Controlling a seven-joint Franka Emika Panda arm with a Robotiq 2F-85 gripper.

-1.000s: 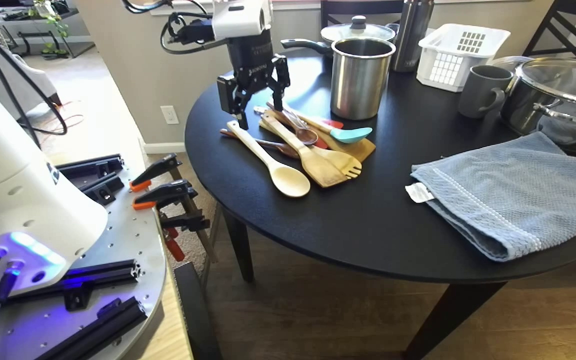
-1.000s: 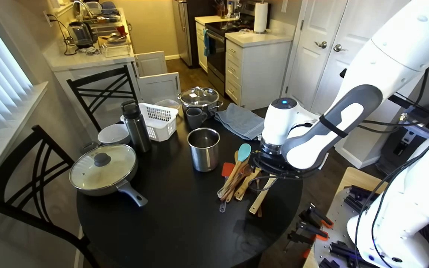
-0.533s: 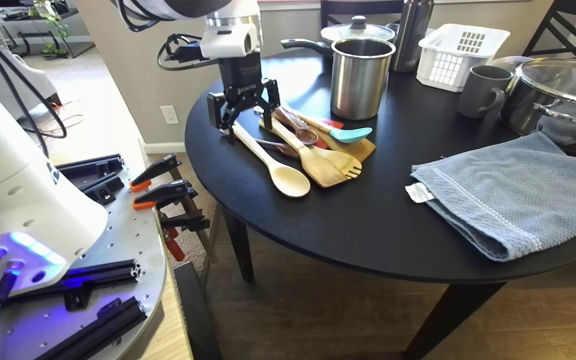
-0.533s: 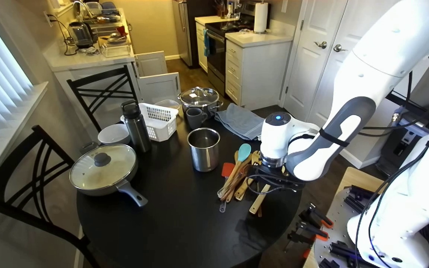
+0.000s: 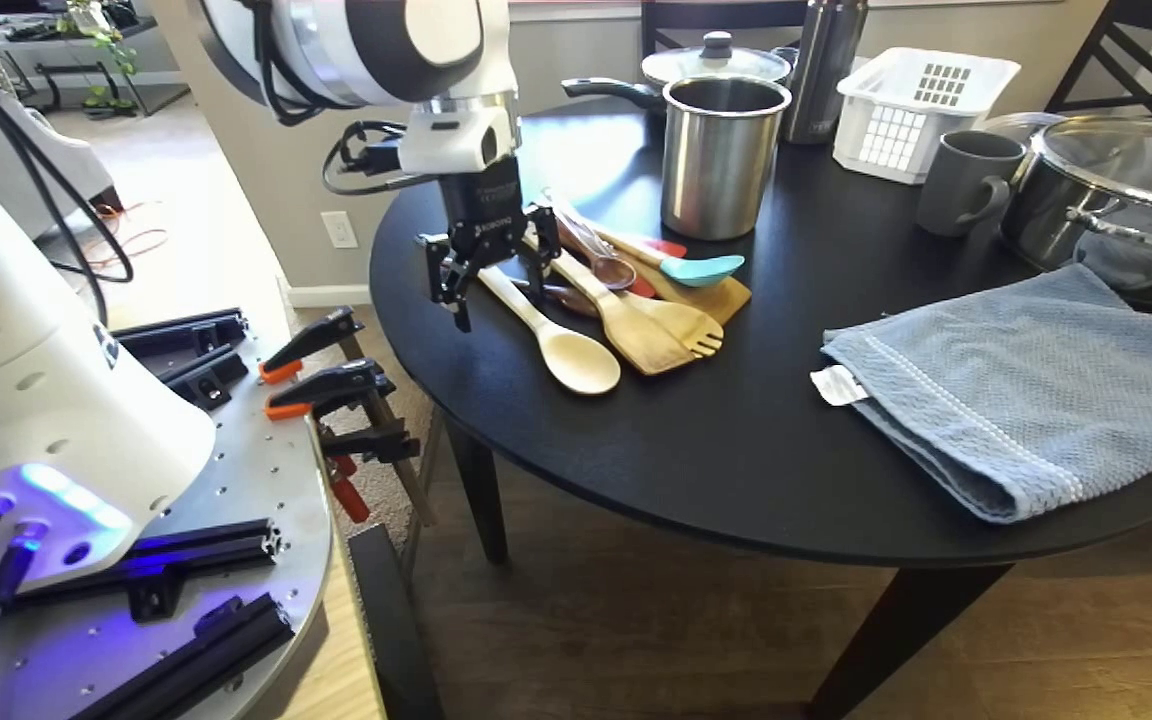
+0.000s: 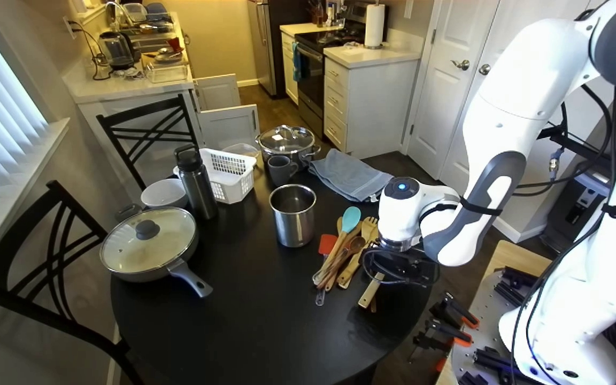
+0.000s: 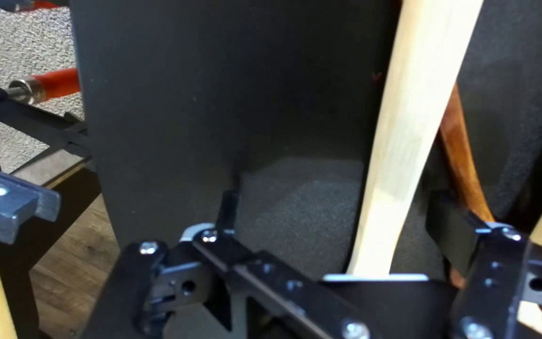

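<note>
My gripper (image 5: 498,305) is open and empty, pointing down low over the near-left part of the black table (image 5: 736,460). A pale wooden spoon (image 5: 579,362) lies flat on the table. Its handle (image 7: 402,122) runs between my two fingers (image 7: 339,219) in the wrist view, closer to the right finger and apart from both. A dark brown wooden handle (image 7: 461,146) lies just beyond, beside the right finger. A wooden spatula (image 5: 641,335), a slotted wooden fork (image 5: 686,320) and a turquoise spoon (image 5: 704,270) lie in the pile beside it. The spoon's bowl is hidden in the exterior view from above (image 6: 370,293).
A tall steel pot (image 5: 721,165) stands behind the utensils. A folded blue towel (image 5: 1036,385), grey mug (image 5: 966,185), white basket (image 5: 896,130) and large lidded pot (image 5: 1126,190) are farther along. A lidded pan (image 6: 150,246) stands on the table. Clamps (image 5: 336,385) are near the robot base.
My gripper has come down and shifted toward the spoon's bowl, so its open fingers now stand either side of the handle. The utensils have not visibly moved.
</note>
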